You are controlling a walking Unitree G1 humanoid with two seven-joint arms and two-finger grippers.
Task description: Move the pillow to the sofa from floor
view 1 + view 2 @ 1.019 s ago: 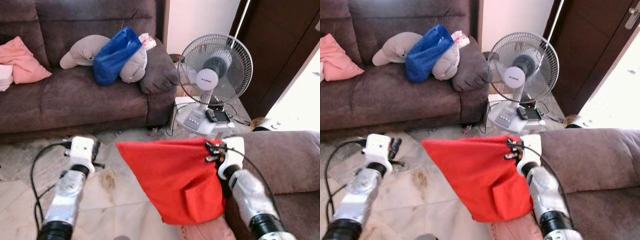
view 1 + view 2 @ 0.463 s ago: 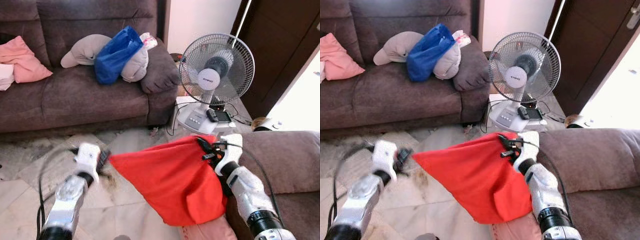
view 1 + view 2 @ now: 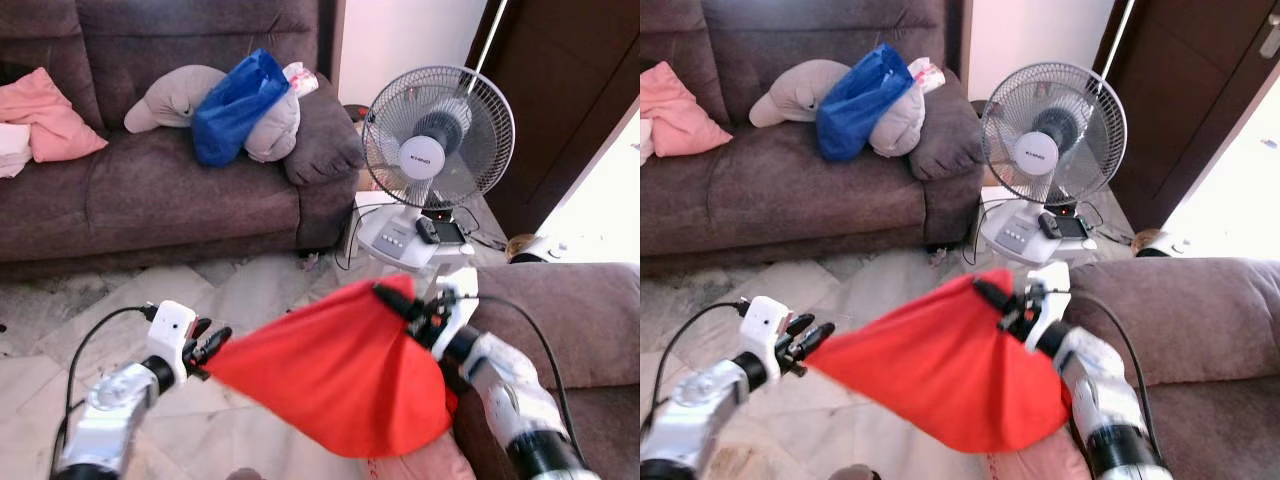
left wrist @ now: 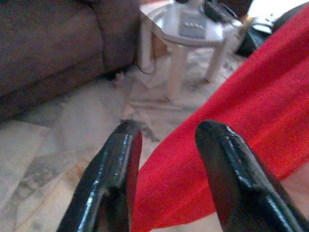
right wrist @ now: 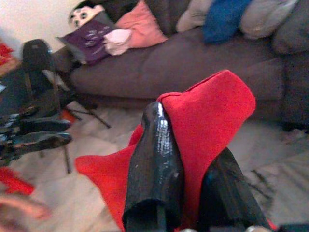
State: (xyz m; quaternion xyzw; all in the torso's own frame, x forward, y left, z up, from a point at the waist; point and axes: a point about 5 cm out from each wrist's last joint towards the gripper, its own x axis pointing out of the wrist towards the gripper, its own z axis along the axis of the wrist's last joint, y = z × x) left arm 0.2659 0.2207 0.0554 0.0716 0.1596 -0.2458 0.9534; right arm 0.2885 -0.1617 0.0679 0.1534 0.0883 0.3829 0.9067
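A red pillow [image 3: 335, 375] hangs in the air above the tiled floor, in front of me. My right gripper [image 3: 405, 305] is shut on its upper right corner; in the right wrist view the two black fingers [image 5: 154, 159] pinch the red fabric [image 5: 212, 111]. My left gripper [image 3: 208, 345] is open at the pillow's left corner. In the left wrist view the red edge [image 4: 241, 111] lies between the spread fingers [image 4: 116, 164]. The brown sofa [image 3: 150, 190] stands at the back, beyond the floor.
On the sofa lie a blue bag [image 3: 235, 95], grey cushions [image 3: 180, 90] and a pink pillow [image 3: 45, 110]. A standing fan [image 3: 437, 150] is to the right of it. A second brown sofa [image 3: 580, 320] is close on my right, with a dark door behind.
My left gripper has swung right to the pillow's left corner. The right gripper has tipped inward, so the pillow now stretches sideways between both arms instead of hanging down.
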